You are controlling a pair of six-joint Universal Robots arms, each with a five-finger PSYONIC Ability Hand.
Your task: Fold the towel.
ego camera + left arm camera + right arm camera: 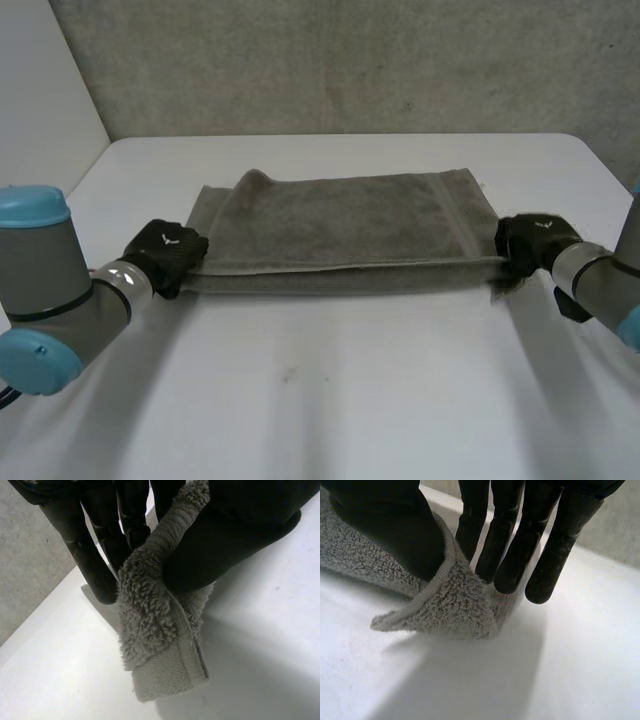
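The grey towel (340, 225) lies doubled across the middle of the white worktop (330, 400). The left hand (165, 255) pinches the towel's near-left corner between thumb and fingers (100, 555), and the right hand (535, 243) likewise pinches its near-right corner. Carrying both corners level and together should keep the edges aligned. No readable writing shows on the towel.

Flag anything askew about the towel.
The towel is folded unevenly: at its far left corner the top layer humps up and sits short of the layer beneath. Left hand and right hand each pinch a near corner.
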